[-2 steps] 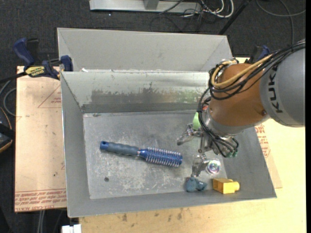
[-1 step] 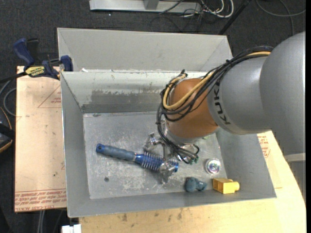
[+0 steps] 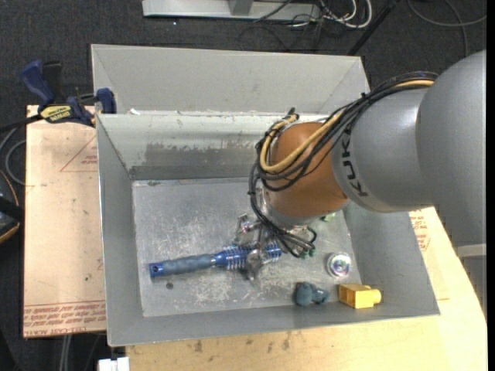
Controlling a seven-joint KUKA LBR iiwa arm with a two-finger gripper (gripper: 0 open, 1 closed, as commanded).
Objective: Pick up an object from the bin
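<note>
Although the arm [image 3: 433, 145] reaches deep into the grey bin [image 3: 116, 207] from three o'clock, the pick looks unfinished. The gripper [image 3: 252, 261] sits low near the bin's centre, right at the ribbed end of a long blue tool [image 3: 189, 264]. The tool lies flat on the floor, its handle pointing to nine o'clock. Whether the gripper is open or clamped on it cannot be told. The lift is not yet done. Toward five o'clock lie a yellow block [image 3: 360, 295], a grey-blue lump [image 3: 309, 294] and a small silver disc [image 3: 338, 265].
</note>
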